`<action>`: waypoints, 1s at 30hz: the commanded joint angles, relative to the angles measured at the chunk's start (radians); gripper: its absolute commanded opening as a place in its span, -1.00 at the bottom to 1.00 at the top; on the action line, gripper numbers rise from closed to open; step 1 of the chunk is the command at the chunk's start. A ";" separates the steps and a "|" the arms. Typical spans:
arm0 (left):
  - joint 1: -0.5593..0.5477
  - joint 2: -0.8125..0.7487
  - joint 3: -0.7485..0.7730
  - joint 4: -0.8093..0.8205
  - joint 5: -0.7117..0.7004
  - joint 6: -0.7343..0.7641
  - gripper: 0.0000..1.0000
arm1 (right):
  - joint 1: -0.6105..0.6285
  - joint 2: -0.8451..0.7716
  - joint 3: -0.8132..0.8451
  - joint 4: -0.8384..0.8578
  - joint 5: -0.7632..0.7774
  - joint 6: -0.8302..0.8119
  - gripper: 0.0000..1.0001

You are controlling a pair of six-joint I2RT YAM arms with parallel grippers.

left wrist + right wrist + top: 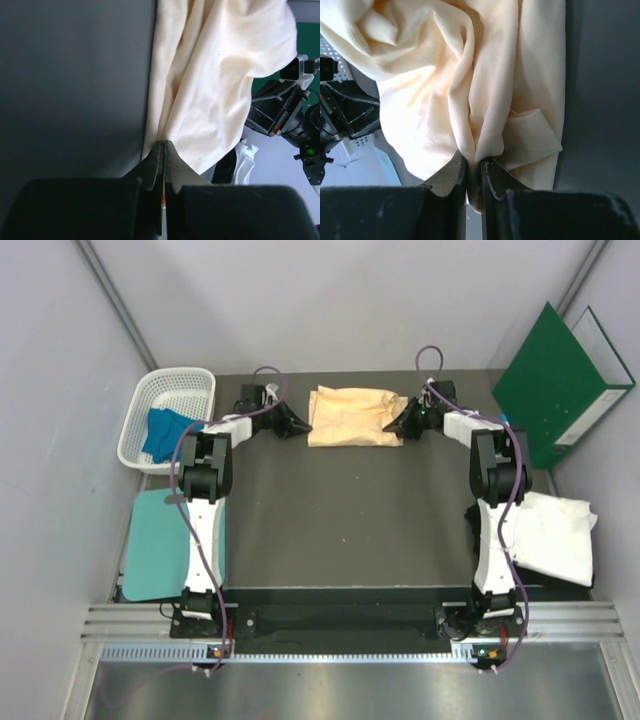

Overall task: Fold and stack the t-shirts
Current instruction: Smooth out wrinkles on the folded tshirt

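Cloth is pinched at both ends: our left gripper [298,426] and right gripper [400,426] are each clamped tight on an opposite edge of the peach-yellow t-shirt [352,415], at upper centre of the top view. We judge this keeps the fold even. The table [350,530] is dark and matte, with grey walls around it. A blue t-shirt [163,433] lies in the basket [185,380] at upper left, and a white t-shirt [557,535] lies at right.

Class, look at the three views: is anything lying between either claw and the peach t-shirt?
Nothing visible does. The left claw and the right claw are each shut directly on an edge of the peach t-shirt, one at either end.
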State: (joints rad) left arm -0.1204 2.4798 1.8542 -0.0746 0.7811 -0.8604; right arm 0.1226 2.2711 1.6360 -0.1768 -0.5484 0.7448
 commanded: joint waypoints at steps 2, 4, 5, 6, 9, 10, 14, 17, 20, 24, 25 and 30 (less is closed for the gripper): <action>-0.001 -0.185 -0.180 0.007 0.020 0.037 -1.00 | 0.018 -0.123 -0.092 -0.049 -0.068 -0.054 -0.91; -0.001 -0.258 -0.266 -0.002 0.023 0.043 -1.00 | 0.018 -0.166 -0.113 -0.096 -0.082 -0.068 -0.91; -0.002 -0.283 -0.291 -0.017 0.023 0.063 -1.00 | 0.018 -0.179 -0.129 -0.114 -0.090 -0.085 -0.91; -0.002 -0.329 -0.334 -0.037 0.020 0.075 -1.00 | 0.017 -0.203 -0.137 -0.133 -0.097 -0.093 -0.91; -0.002 -0.406 -0.394 -0.129 0.021 0.135 -1.00 | 0.020 -0.257 -0.189 -0.207 -0.099 -0.133 -0.91; -0.002 -0.423 -0.404 -0.199 0.023 0.153 -1.00 | 0.018 -0.268 -0.203 -0.234 -0.099 -0.145 -0.91; -0.008 -0.475 -0.435 -0.405 0.032 0.294 -1.00 | 0.026 -0.338 -0.321 -0.312 -0.105 -0.197 -0.90; -0.025 -0.525 -0.509 -0.487 0.032 0.355 -1.00 | 0.029 -0.375 -0.375 -0.387 -0.081 -0.248 -0.89; -0.024 -0.558 -0.534 -0.566 0.020 0.415 -1.00 | 0.031 -0.371 -0.378 -0.493 -0.021 -0.316 -0.77; -0.030 -0.526 -0.455 -0.620 -0.029 0.486 -0.37 | 0.029 -0.415 -0.364 -0.549 0.073 -0.357 0.34; -0.030 -0.515 -0.442 -0.619 -0.039 0.489 0.24 | 0.031 -0.432 -0.355 -0.547 0.090 -0.357 0.60; -0.032 -0.470 -0.372 -0.515 -0.068 0.451 0.98 | 0.029 -0.530 -0.323 -0.530 0.205 -0.348 0.99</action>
State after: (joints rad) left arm -0.1524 1.9827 1.4048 -0.6559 0.7380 -0.4259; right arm 0.1486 1.8572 1.2697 -0.6903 -0.4740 0.4278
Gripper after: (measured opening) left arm 0.982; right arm 0.992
